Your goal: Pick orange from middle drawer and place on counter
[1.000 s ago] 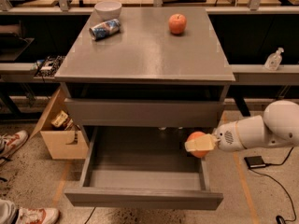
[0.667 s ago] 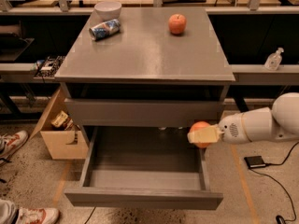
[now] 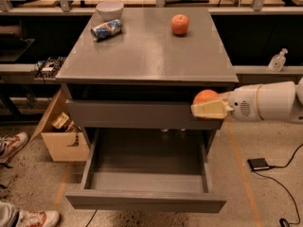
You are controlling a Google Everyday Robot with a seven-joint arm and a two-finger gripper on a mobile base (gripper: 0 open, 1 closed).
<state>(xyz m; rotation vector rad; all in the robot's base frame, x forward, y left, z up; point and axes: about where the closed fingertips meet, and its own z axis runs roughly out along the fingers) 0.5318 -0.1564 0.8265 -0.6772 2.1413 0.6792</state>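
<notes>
My gripper (image 3: 207,105) reaches in from the right on a white arm and is shut on the orange (image 3: 205,96), held in front of the top drawer's right end, just below the counter's front edge. The beige finger (image 3: 210,109) lies under the fruit. The middle drawer (image 3: 147,200) is pulled wide open below and its grey tray holds nothing. The grey counter (image 3: 147,51) lies above and behind the gripper.
On the counter stand a redder apple (image 3: 180,24), a lying blue can (image 3: 106,30) and a white bowl (image 3: 110,8). A cardboard box (image 3: 59,136) sits left of the cabinet. Shoes (image 3: 12,144) show at the left edge. A black device (image 3: 259,164) with cable lies on the floor at right.
My gripper has risen with the orange from beside the open drawer up to the level of the top drawer front, drifting slightly right.
</notes>
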